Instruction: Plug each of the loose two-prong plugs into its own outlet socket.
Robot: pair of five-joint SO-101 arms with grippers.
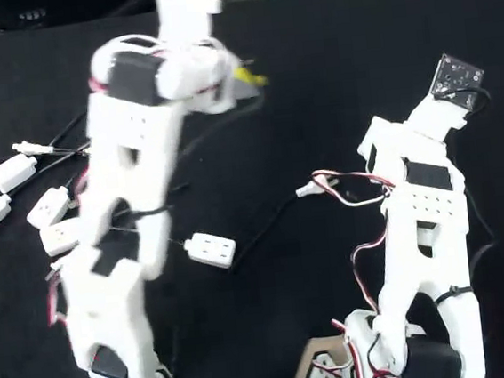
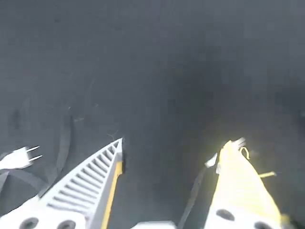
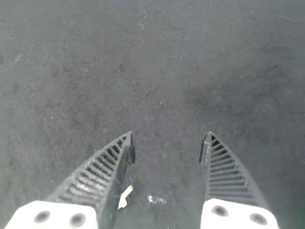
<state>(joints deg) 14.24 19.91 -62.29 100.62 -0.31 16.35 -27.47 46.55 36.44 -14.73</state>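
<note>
The left end effector (image 2: 174, 143) hangs released, its white and yellow fingers spread wide above the black surface (image 1: 337, 47), with a white two-prong plug (image 2: 19, 157) lying on its black cord off to one side. The right end effector (image 3: 168, 138) is likewise released, its fingers parted over bare cloth. From the high view, four white outlet sockets (image 1: 48, 207) cluster at the surface's left edge, a loose plug (image 1: 34, 147) lying just beyond them, unplugged. A fifth socket (image 1: 211, 249) lies near the middle, just beside the left arm (image 1: 131, 183). Another plug (image 1: 308, 187) rests apart from every socket, close to the right arm (image 1: 424, 208).
</note>
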